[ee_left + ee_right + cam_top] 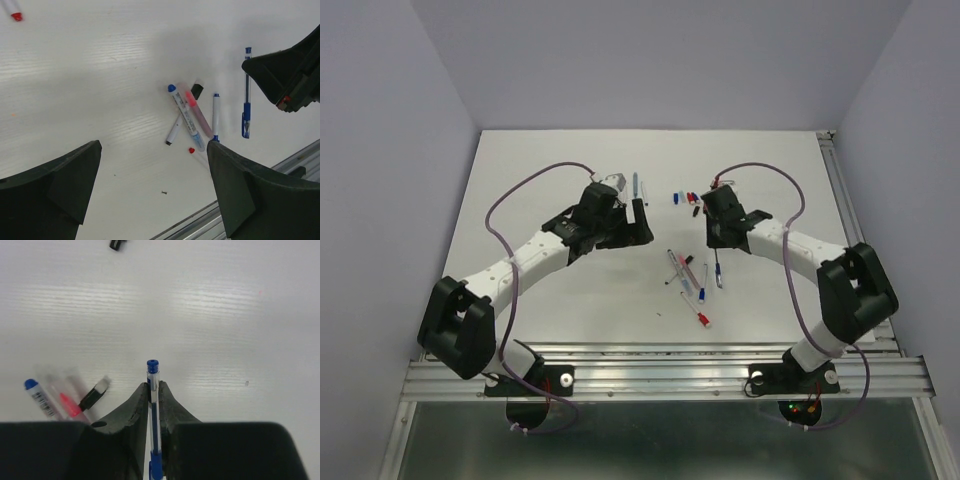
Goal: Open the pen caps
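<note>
My right gripper (154,388) is shut on a clear pen with blue ends (153,374), whose blue end plug sticks out past the fingertips above the table. In the top view the right gripper (714,232) is right of centre. Several tiny red, blue and black pen caps (688,198) lie in a cluster just behind it. My left gripper (632,226) is open and empty above the table. In its wrist view the left gripper (152,150) has wide jaws, and the small red end of a white pen lies between them on the table.
Several pens (189,119) lie crossed in a heap at mid table, also seen from above (688,280). Two more pens lie behind the left gripper. A black cap (116,245) lies farther off. The metal rail (660,365) runs along the near edge.
</note>
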Robot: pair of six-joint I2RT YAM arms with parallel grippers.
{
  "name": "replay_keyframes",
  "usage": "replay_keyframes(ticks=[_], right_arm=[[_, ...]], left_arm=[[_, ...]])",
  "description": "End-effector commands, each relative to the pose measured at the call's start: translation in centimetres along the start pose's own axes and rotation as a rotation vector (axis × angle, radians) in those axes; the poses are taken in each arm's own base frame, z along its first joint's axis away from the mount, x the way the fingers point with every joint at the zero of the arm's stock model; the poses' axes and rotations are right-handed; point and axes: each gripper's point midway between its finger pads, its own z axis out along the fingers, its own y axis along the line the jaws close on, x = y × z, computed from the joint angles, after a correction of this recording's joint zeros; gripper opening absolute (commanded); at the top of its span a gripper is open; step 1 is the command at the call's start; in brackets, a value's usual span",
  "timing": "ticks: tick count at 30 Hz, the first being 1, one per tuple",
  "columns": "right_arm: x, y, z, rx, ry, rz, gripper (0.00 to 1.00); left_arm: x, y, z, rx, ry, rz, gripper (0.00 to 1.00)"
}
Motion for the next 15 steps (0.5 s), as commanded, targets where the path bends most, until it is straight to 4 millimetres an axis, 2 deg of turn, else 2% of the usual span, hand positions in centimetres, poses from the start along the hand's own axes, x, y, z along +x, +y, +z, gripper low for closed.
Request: replay_keyframes(ticks=[1, 5, 6, 9, 11, 15], right_arm=[[-6.8, 1.1, -5.3, -0.092, -0.217, 0.086, 0.04], [-9.1, 2.6, -8.5, -0.219, -0.303, 0.25, 0.03], [-10.0, 2.6, -9.8, -0.241, -0.337, 0.303, 0.03], [-11.7, 2.6, -11.5, -0.286, -0.408, 0.482, 0.03], [-13.0, 2.7, -13.1, -0.344, -0.467, 0.581, 0.03], [-14.2, 3.6, -14.5, -0.423, -0.482, 0.657, 0.04]], left_arm=[[-1.8, -6.0, -1.5, 0.227, -0.06, 0.114, 0.99], [-0.5, -10.3, -2.6, 0.423, -0.044, 0.186, 0.99], [-0.8, -11.3, -3.0, 0.466, -0.062, 0.198, 0.99], [-0.3, -13.5, -3.7, 0.548, -0.07, 0.231, 0.99], [0.2, -14.5, -3.8, 0.578, -0.069, 0.248, 0.99], [0.5, -15.3, -2.9, 0.588, -0.061, 0.266, 0.99]])
